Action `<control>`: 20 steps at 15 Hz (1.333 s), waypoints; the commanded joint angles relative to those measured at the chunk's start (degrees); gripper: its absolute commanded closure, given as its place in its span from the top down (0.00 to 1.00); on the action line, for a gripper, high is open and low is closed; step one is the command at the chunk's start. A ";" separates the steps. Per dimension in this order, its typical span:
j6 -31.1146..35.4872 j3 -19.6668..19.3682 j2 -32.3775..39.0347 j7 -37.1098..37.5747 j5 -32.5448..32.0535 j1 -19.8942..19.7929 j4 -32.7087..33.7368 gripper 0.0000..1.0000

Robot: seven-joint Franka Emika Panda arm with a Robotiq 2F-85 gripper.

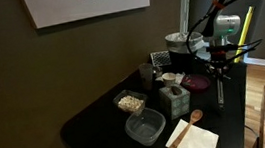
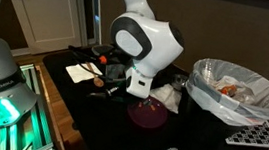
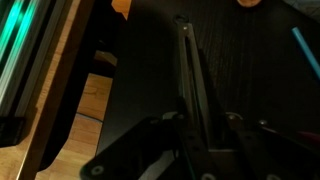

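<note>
My gripper (image 1: 218, 66) is at the table's edge beside a purple plate (image 1: 196, 80), and is shut on a long dark utensil (image 1: 218, 89) that hangs down from the fingers. In the wrist view the utensil (image 3: 190, 70) runs as two thin dark arms from between the fingers (image 3: 198, 130) out over the black table (image 3: 240, 70). In an exterior view the gripper (image 2: 114, 80) is partly hidden behind the white wrist, with the purple plate (image 2: 148, 114) just beside it. The utensil is a pair of tongs.
A bin with a white liner (image 2: 235, 91) stands by the plate. A wooden spoon on a napkin (image 1: 185, 135), clear tubs (image 1: 145, 128), a food container (image 1: 130, 102) and a tissue box (image 1: 159, 59) sit on the black table (image 1: 97, 118). Wood floor (image 3: 95, 95) lies past the edge.
</note>
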 commanded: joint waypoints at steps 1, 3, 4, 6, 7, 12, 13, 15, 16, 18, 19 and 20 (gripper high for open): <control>3.59 0.44 5.00 -4.12 3.59 -1.18 0.90 0.06; 4.92 0.65 7.11 -5.20 4.62 -1.67 1.54 0.06; 5.45 0.69 7.94 -5.59 4.95 -1.88 1.91 0.06; 6.04 0.79 9.46 -6.08 5.44 -2.28 2.65 0.06; 6.16 0.84 10.22 -6.15 5.51 -2.38 3.09 0.06; 5.77 0.94 13.73 -5.74 5.39 -2.59 5.23 0.11; 5.70 1.07 14.25 -5.97 5.53 -2.72 5.53 0.08; 5.52 1.22 15.48 -5.88 5.54 -2.82 6.33 0.10; 5.39 1.33 15.93 -5.89 5.57 -2.91 6.65 0.13; 5.19 1.31 16.22 -5.57 5.26 -2.71 7.05 0.50; 4.81 1.27 16.06 -5.27 5.07 -2.55 7.22 0.51; 4.25 1.31 15.38 -5.08 4.89 -2.33 7.05 0.57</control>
